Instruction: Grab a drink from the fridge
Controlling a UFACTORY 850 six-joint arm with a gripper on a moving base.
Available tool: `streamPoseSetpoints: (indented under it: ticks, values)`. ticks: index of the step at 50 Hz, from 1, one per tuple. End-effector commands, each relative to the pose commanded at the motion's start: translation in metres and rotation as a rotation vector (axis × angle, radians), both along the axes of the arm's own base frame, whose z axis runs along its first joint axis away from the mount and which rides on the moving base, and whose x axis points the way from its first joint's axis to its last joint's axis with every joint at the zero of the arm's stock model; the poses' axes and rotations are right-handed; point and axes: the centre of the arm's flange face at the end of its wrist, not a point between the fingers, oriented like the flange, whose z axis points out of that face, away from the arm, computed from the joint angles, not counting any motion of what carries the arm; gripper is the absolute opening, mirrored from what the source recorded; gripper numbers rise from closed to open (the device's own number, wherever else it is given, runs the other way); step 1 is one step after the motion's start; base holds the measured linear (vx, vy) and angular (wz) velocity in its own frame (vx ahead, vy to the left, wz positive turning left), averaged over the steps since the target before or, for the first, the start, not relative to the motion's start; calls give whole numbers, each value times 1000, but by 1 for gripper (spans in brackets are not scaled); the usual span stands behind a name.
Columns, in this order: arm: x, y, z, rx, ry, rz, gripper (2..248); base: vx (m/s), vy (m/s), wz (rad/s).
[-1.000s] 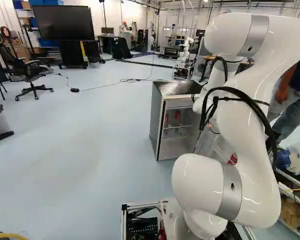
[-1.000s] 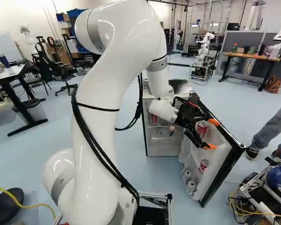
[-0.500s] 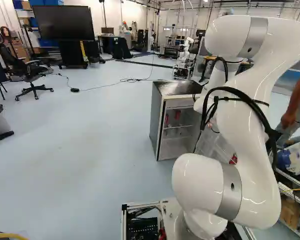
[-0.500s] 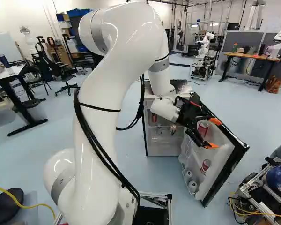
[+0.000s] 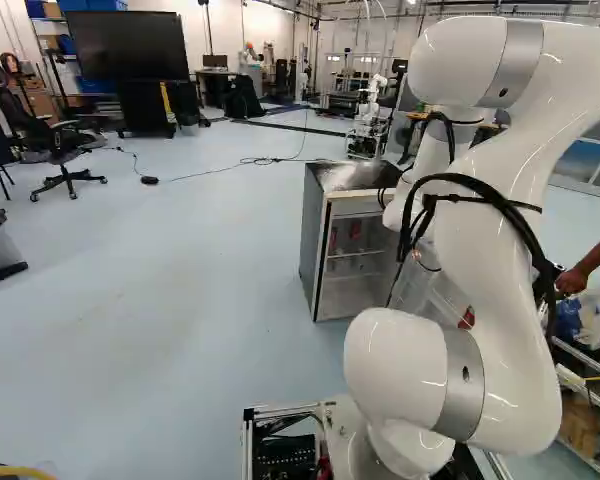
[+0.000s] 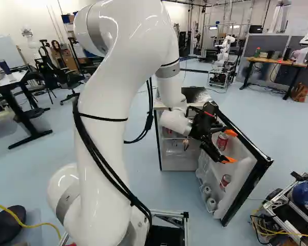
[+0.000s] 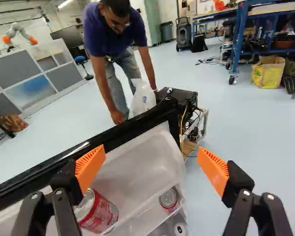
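Black, orange-padded fingers [image 6: 229, 160] stand spread near a red-and-silver metal can [image 6: 222, 142] in the black-edged white fridge door [image 6: 243, 177], toward four o'clock in the right base view.

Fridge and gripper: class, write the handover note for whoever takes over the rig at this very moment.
Gripper: open, holding nothing, over the door shelves by the upper red can.
Drinks: that can and a lower red can sit in the fridge door.
Done: door open.
Left: grip a can, lift it out.
Caution: a person bends just beyond the door.
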Motion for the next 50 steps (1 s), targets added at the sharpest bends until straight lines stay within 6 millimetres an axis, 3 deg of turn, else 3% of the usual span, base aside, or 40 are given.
streamPoseSetpoints:
  ticks: [50]
  values:
    - [-41, 96, 14, -45, 126, 643, 247, 0, 0, 0]
